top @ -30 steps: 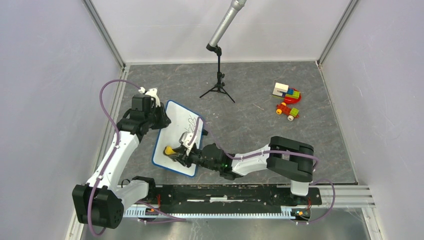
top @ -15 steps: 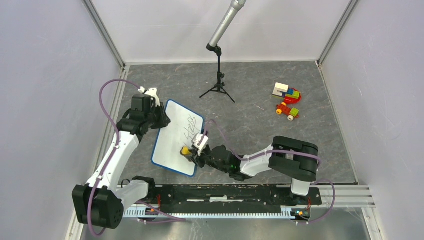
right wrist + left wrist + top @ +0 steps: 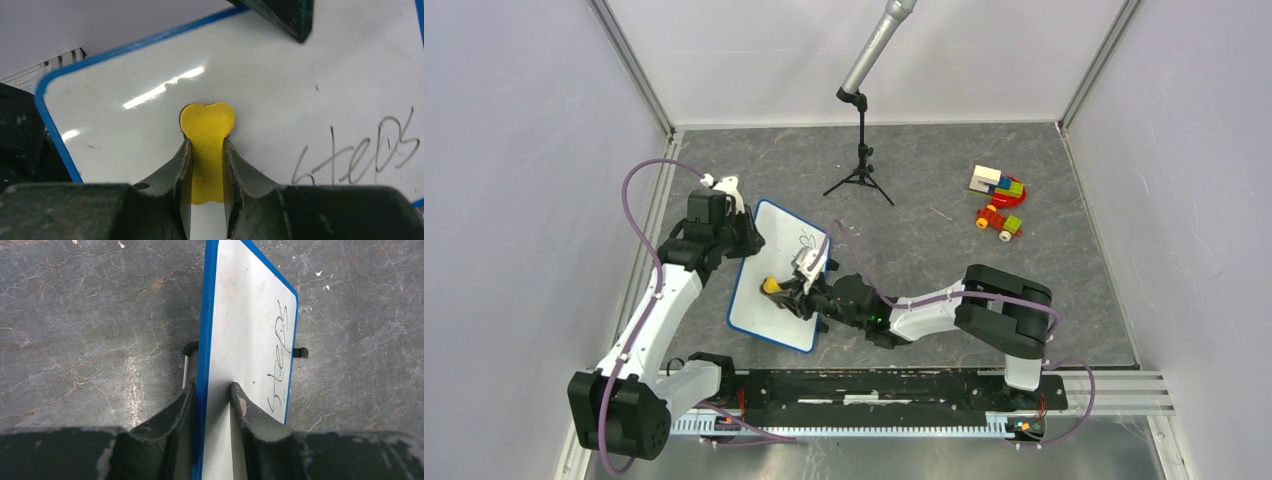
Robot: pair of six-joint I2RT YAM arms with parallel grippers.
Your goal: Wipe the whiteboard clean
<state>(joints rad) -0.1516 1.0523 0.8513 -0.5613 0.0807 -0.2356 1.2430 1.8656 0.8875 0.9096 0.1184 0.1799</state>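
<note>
Left wrist, like top external, shows left hand [image 3: 212,388] clamping the whiteboard [image 3: 246,315].

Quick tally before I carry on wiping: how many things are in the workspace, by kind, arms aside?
whiteboard: 1
yellow eraser: 1
tripod stand: 1
toy block builds: 2
Total: 5
</note>
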